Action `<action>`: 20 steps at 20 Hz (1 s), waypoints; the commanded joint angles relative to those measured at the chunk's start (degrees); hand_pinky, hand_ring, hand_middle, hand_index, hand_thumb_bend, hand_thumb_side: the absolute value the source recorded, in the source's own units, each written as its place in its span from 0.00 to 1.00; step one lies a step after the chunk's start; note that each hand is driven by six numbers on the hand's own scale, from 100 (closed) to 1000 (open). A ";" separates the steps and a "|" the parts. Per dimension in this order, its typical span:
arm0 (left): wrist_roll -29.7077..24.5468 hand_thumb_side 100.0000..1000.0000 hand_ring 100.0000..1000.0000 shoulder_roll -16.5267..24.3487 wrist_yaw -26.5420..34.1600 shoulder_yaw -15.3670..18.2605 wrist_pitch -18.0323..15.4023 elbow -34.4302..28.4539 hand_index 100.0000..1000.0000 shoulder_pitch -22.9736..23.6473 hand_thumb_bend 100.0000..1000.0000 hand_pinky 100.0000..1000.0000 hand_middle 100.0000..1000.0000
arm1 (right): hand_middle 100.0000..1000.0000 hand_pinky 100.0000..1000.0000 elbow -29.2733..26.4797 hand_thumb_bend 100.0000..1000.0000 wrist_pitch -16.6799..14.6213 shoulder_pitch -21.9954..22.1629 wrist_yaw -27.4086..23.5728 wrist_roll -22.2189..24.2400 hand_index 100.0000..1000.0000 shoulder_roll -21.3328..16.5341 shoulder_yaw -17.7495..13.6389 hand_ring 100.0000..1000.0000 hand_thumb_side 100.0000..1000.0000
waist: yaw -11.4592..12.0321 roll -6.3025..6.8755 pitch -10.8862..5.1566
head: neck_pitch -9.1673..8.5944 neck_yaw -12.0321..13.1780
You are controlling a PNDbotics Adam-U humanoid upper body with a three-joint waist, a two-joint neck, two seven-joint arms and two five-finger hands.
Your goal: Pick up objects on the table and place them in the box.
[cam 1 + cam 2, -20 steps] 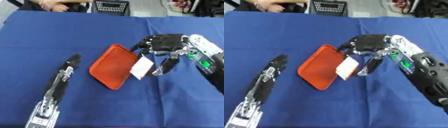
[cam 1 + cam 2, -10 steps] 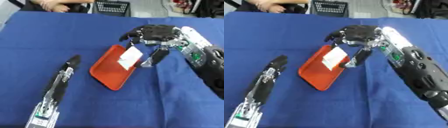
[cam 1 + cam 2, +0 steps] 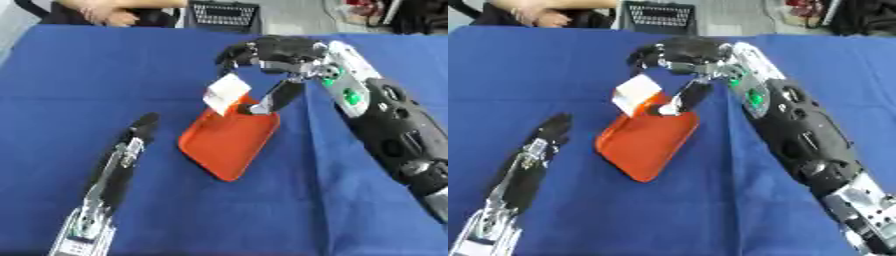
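White box (image 3: 227, 93) hangs pinched in the right hand (image 3: 273, 52) fingers above the shallow orange tray-like box (image 3: 229, 141), seemingly for dropping in; left hand (image 3: 131, 142) lies relaxed on the blue desk (image 3: 87, 80).

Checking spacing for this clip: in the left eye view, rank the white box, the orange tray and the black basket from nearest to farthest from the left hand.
From the left hand, lower left:
1. Orange tray, just to its right.
2. White box, above the tray, in the right hand.
3. Black basket, at the far edge.
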 commanded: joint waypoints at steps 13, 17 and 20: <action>-0.27 1.00 1.00 -0.21 0.32 -0.07 -0.02 -0.70 1.00 -0.47 0.11 1.00 1.00 | 0.90 0.79 1.95 0.50 -15.51 -0.22 14.95 -4.38 0.99 -0.62 2.95 0.83 0.83 | 0.02 0.31 -0.86 | -0.87 -1.37; 0.03 1.00 1.00 -0.23 0.24 0.26 -0.02 -0.69 1.00 -0.60 0.11 1.00 1.00 | 0.88 0.76 -3.05 0.40 -15.51 3.00 11.12 -8.22 0.98 -3.52 3.36 0.80 0.80 | -0.25 0.23 -0.76 | -1.31 -0.39; 0.21 1.00 1.00 -0.21 0.18 0.42 -0.02 -0.71 1.00 -0.66 0.11 1.00 1.00 | 0.86 0.75 -9.47 0.26 -15.51 6.55 3.40 -6.51 0.96 -6.49 2.85 0.78 0.77 | -0.59 0.23 -0.67 | -1.48 0.15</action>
